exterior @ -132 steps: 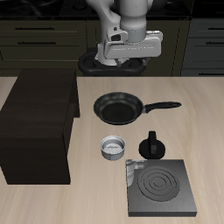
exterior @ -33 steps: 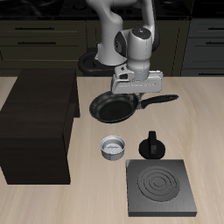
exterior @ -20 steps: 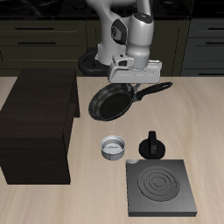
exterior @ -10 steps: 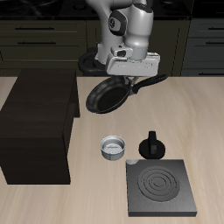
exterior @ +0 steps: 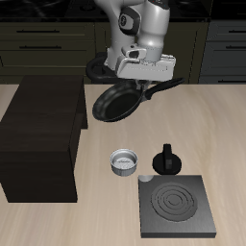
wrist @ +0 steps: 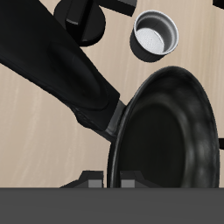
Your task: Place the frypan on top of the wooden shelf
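Exterior view shows the gripper (exterior: 144,81) up in the air above the table (exterior: 226,125), closed on the frypan (exterior: 115,102) near where the long handle (exterior: 161,87) meets the bowl, so the pan hangs below and to one side of it, tilted with its open face turned partly toward the wooden shelf. The wrist view agrees: the pan's bowl (wrist: 171,131) fills the space right under the hand, its handle (wrist: 52,66) runs off at a slant, and well below lie the small metal pot (wrist: 156,35) and a black knob-like piece (wrist: 83,16). The fingertips themselves are visible there. The step in hand looks like the carry: the pan is lifted clear of the table but not yet over the wooden shelf (exterior: 43,120), which stands off to the side of the hand, its flat top bare. The next move, as I judge it, calls for travelling sideways over that top, levelling the pan, then lowering it so the bowl sits fully on the wood before letting go.
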### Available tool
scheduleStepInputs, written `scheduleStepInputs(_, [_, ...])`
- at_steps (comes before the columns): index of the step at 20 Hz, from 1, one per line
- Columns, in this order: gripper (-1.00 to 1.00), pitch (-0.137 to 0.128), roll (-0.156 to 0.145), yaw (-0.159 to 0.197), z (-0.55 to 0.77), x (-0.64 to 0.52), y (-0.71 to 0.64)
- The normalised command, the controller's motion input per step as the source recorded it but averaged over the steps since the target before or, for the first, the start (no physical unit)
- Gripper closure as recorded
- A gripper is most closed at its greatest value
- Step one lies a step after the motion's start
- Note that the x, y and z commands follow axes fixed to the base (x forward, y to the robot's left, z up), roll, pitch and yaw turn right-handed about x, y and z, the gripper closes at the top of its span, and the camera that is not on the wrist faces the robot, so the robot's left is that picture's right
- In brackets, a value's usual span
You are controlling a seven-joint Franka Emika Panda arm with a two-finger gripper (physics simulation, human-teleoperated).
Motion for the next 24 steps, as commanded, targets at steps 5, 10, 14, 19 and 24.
scheduleStepInputs(5, [1.00, 0.002, 0.017, -0.003, 0.09, 0.05, 0.17])
scheduleStepInputs(10, [1.00, -0.004, 0.031, 0.012, 0.16, 0.07, 0.28])
scheduleStepInputs(14, [1.00, -0.005, 0.022, 0.012, 0.14, 0.02, 0.22])
scheduleStepInputs(19, [1.00, -0.014, 0.020, -0.008, 0.23, 0.07, 0.21])
scheduleStepInputs(24, [1.00, -0.031, -0.015, -0.032, 0.38, 0.07, 0.02])
